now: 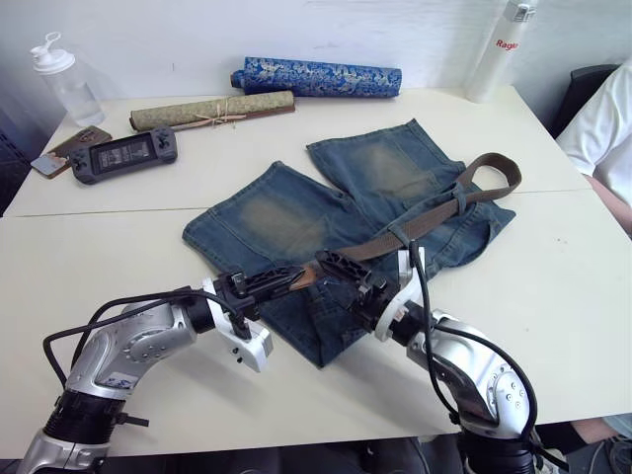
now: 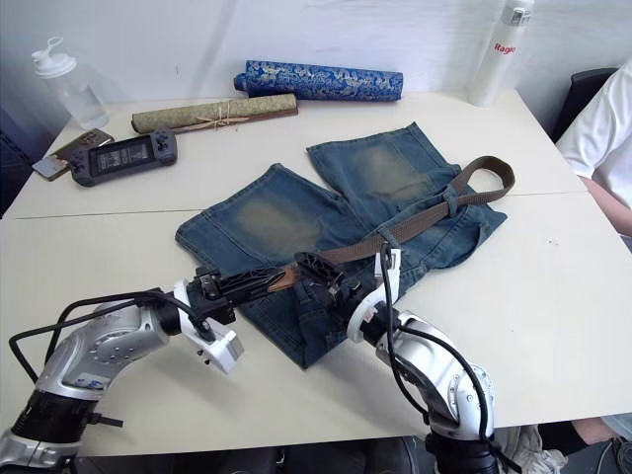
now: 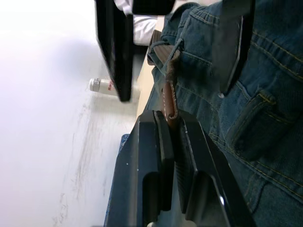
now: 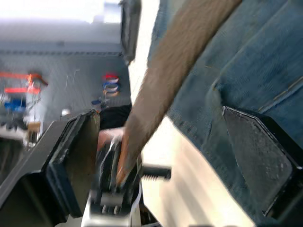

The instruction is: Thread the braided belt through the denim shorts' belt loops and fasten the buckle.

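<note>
L gripper (image 1: 292,278) clamped on tan tip of braided belt (image 1: 434,212), at waistband edge of denim shorts (image 1: 296,222). R gripper (image 1: 341,272) fingers spread wide, straddling belt just beside L, gripping nothing. Belt runs through belt loops (image 1: 459,197) along waistband, curving at far end. Shorts flat on table (image 1: 553,286).

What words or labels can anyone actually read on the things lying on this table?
"Rag": red letters on the white bottle at the table's far right corner; the word runs on round the bottle, so the rest is unclear.
The handheld game console: its screen shows markings too small to read.
The clear bottle, the blue patterned roll and the tan rolled mat: no readable writing.
</note>
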Controlling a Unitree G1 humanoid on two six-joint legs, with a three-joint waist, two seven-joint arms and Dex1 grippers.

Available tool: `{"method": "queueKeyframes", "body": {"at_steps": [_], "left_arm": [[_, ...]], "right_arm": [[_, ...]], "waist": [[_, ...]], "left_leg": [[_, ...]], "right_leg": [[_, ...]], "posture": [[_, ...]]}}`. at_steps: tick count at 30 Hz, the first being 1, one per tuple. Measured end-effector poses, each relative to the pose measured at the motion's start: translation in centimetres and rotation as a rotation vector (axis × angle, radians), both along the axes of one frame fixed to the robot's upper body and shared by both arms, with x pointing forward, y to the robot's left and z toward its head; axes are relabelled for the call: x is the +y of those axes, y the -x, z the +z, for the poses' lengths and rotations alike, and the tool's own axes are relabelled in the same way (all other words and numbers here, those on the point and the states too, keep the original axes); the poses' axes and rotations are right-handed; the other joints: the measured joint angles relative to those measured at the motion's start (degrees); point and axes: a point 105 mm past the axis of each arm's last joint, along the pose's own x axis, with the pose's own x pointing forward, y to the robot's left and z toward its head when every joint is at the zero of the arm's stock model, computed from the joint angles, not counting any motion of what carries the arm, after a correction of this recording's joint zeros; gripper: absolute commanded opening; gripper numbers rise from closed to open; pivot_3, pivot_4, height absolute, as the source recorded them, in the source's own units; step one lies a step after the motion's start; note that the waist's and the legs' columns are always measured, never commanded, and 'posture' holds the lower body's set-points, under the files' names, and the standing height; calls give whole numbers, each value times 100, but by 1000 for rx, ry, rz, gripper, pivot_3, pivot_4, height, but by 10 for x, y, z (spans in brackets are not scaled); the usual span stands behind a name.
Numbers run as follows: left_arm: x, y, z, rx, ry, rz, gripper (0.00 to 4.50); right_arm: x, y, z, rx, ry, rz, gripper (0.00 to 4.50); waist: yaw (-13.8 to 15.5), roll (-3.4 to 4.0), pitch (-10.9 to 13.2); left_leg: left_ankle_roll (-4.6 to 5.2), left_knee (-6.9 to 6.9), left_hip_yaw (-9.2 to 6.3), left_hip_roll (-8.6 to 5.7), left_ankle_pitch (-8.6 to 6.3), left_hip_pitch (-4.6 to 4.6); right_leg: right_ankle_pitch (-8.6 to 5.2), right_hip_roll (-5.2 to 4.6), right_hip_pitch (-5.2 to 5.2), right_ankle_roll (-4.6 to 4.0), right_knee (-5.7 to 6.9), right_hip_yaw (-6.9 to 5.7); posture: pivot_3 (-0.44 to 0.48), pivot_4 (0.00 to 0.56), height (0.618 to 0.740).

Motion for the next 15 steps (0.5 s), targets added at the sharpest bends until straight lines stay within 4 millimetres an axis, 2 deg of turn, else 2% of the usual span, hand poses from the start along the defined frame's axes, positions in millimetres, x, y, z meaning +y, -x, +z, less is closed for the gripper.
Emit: {"method": "queueKeyframes", "body": {"at_steps": [2, 5, 6, 12, 13, 14, 15], "left_arm": [[1, 1, -4, 16, 1, 6, 0], [2, 2, -6, 24, 0, 10, 0], [2, 2, -5, 24, 0, 12, 0], [1, 2, -3, 21, 0, 16, 0], [1, 1, -3, 31, 3, 22, 436], [1, 1, -3, 37, 4, 25, 895], [1, 0, -3, 59, 21, 30, 1098]], "right_arm": [[-7, -8, 2, 8, -4, -34, 4404], [-14, -14, 7, 4, -20, -74, 3595], [-15, -15, 8, 2, -23, -77, 3225], [-14, -15, 8, 1, -28, -73, 290], [-14, -15, 8, 0, -28, -73, 38], [-14, -15, 8, 0, -28, -73, 0], [-14, -15, 8, -1, -24, -74, 0]], "waist": [[-4, 2, 0], [3, 2, 1], [1, 2, 1], [-4, 2, 1], [-4, 3, 1], [-4, 2, 1], [-3, 3, 1]], "left_leg": [[0, 0, 0, 0, 0, 0], [0, 0, 0, 0, 0, 0], [0, 0, 0, 1, -1, 0], [0, 0, 0, 1, -1, 0], [0, 0, 0, 1, -1, 0], [0, 0, 0, 1, -1, 0], [0, 0, 0, 1, -1, 0]], "right_leg": [[-3, 0, -4, -4, 6, 1], [-8, 0, -10, -9, 21, 1], [-10, 0, -11, -10, 25, 1], [-20, 0, -19, -8, 37, 4], [-20, 0, -19, -8, 37, 4], [-20, 0, -19, -8, 37, 4], [-20, 0, -19, -8, 37, 5]], "posture": [[0, 150, 645], [0, 150, 645], [0, 150, 645], [0, 150, 645], [0, 150, 645], [0, 150, 645], [0, 150, 645]]}}
